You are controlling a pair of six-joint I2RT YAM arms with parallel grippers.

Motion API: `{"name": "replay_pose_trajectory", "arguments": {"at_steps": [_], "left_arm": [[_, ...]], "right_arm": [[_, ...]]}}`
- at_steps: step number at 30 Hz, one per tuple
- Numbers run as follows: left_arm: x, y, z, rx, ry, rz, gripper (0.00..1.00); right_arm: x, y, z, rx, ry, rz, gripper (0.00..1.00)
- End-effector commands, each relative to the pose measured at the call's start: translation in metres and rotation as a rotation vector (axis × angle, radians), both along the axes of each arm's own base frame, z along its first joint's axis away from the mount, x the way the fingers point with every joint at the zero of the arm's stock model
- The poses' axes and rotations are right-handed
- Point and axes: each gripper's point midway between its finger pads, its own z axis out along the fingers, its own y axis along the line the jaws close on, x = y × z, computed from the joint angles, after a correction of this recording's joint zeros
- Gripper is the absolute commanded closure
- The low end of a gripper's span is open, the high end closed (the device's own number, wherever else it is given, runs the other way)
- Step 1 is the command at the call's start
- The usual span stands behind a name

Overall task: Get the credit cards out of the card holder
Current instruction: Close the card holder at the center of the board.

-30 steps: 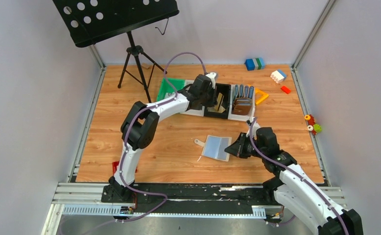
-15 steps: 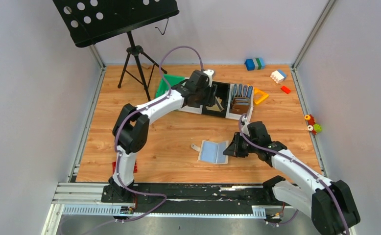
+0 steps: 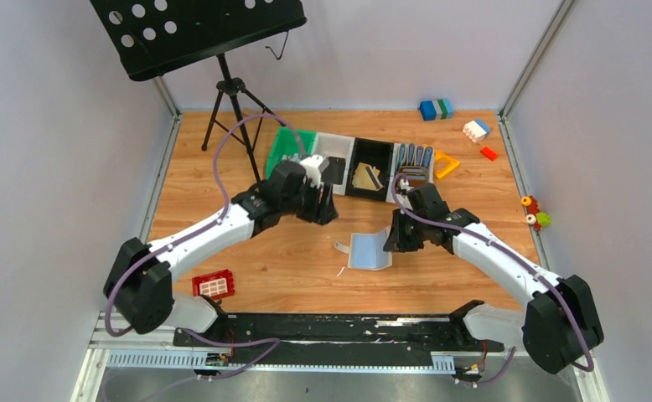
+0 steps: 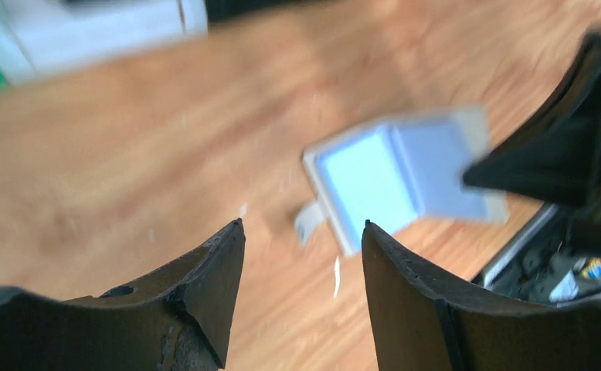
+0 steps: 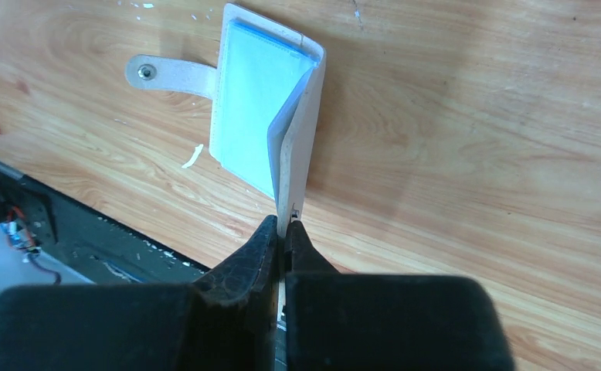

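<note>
The card holder (image 3: 367, 250) lies open on the wooden table, pale grey outside, light blue inside, its strap tab (image 5: 166, 75) pointing left. Its right flap (image 5: 297, 147) stands raised, and my right gripper (image 5: 283, 228) is shut on that flap's edge. My left gripper (image 3: 321, 206) hovers left of the holder and behind it, jaws open with nothing between them; its blurred wrist view shows the holder (image 4: 398, 174) ahead. Credit cards (image 3: 364, 177), one gold and one greyish, lie in the black bin (image 3: 381, 153) at the back. No card shows in the holder's pockets.
A green bin (image 3: 292, 144) and a white bin (image 3: 337, 142) stand left of the black one, with a rack of brown wallets (image 3: 415, 172) to its right. A music-stand tripod (image 3: 232, 109) stands back left. Toy bricks (image 3: 476, 130) lie back right, a red brick (image 3: 214, 285) front left.
My left gripper drew back from the black bin toward the table's middle, opening. My right gripper turned and raised the holder's right flap more upright.
</note>
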Motion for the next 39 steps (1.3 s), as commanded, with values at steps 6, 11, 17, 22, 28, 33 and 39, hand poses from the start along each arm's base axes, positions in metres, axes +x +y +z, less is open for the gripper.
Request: {"name": "replay_pose_trajectory", "arguments": {"at_steps": [6, 11, 17, 22, 28, 33, 39], "left_arm": [[-0.057, 0.029, -0.064, -0.050, 0.099, -0.003, 0.36], [-0.059, 0.023, -0.090, -0.075, 0.146, -0.004, 0.38], [-0.056, 0.017, -0.119, -0.055, 0.183, -0.009, 0.44], [-0.057, 0.015, -0.132, -0.044, 0.209, -0.019, 0.55], [-0.059, 0.019, -0.140, -0.013, 0.227, -0.010, 0.64], [-0.061, 0.020, -0.141, -0.014, 0.237, -0.010, 0.68], [-0.063, 0.019, -0.140, -0.031, 0.240, -0.006, 0.72]], "right_arm": [[0.017, 0.006, -0.003, -0.315, -0.036, 0.026, 0.98], [0.020, 0.036, -0.011, -0.316, -0.026, 0.055, 0.99], [0.019, 0.069, -0.021, -0.216, 0.013, 0.068, 1.00], [0.018, 0.094, -0.016, -0.106, 0.024, 0.088, 0.96], [0.009, 0.129, 0.004, 0.139, 0.034, 0.123, 0.81], [0.008, 0.134, -0.012, 0.143, 0.071, 0.126, 0.85], [0.008, 0.142, -0.025, 0.191, 0.066, 0.142, 0.73]]}}
